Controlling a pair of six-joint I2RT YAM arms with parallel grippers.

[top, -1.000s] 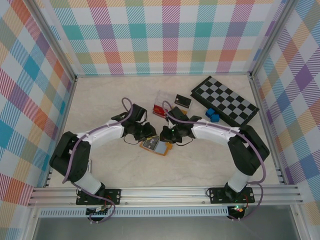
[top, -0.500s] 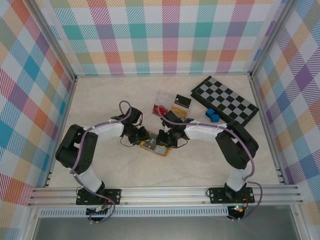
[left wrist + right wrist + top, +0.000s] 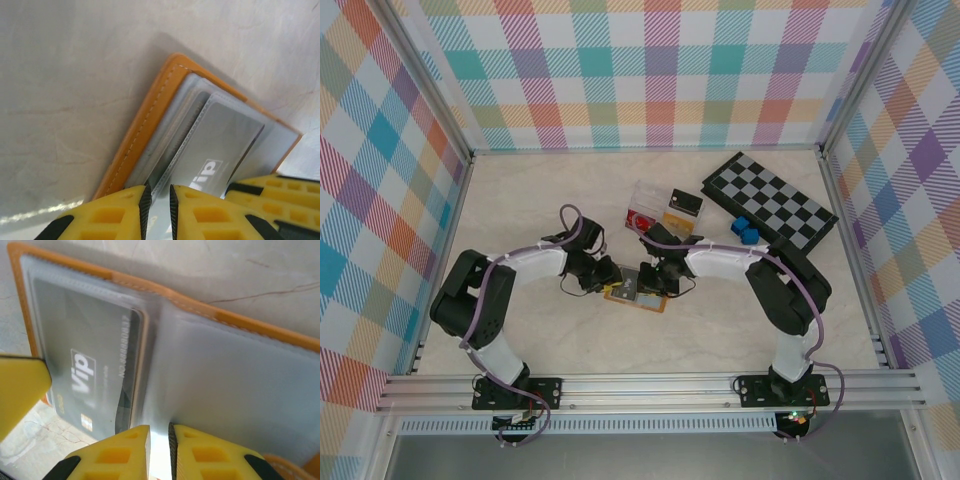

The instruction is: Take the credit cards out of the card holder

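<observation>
Tan card holder [image 3: 145, 125] is lying open, clear sleeves showing dark credit card [image 3: 85, 365] (marked Vip); left end effector [image 3: 157, 207] and right end effector [image 3: 159, 445] are part open over it.

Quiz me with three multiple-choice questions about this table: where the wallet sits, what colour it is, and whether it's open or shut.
1. Where on the table is the card holder? A far left corner; B middle, between the left gripper and right gripper; C right edge.
2. What colour is its border? A green; B purple; C tan-orange.
3. What state is it in? A open, a grey credit card in a pocket; B folded shut; C open, pockets empty.
Answers: 1 B, the top view shows it between both arms' tips; 2 C, both wrist views show the orange stitched edge; 3 A, the Vip card sits under clear plastic.
</observation>
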